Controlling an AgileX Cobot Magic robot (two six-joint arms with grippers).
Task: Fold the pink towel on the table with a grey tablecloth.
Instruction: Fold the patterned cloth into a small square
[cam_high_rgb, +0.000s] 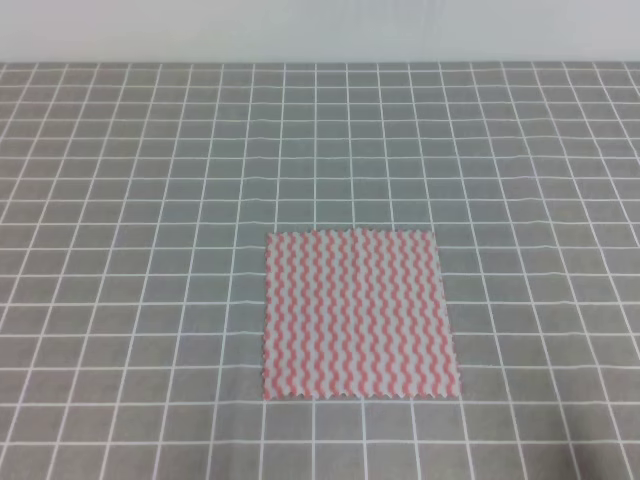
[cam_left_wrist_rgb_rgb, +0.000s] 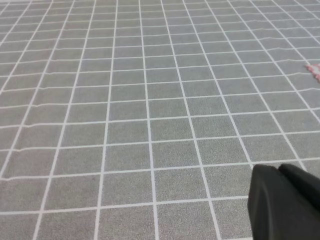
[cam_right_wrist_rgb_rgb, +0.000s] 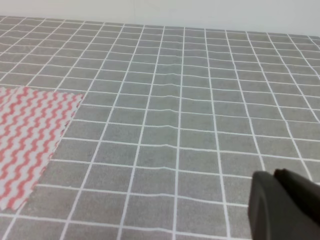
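One pink towel (cam_high_rgb: 357, 314) lies flat and unfolded on the near middle of the bench with a grey tablecloth (cam_high_rgb: 140, 180), its wavy stripes running front to back. Only a dark corner of the left tool (cam_left_wrist_rgb_rgb: 285, 202) and of the right tool (cam_right_wrist_rgb_rgb: 284, 205) shows; whether either is open or closed cannot be told.

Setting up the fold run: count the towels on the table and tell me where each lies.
1. The pink towel lies flat and unfolded on the grey tablecloth, slightly right of centre toward the near edge. Nothing in these views suggests a second one hidden.
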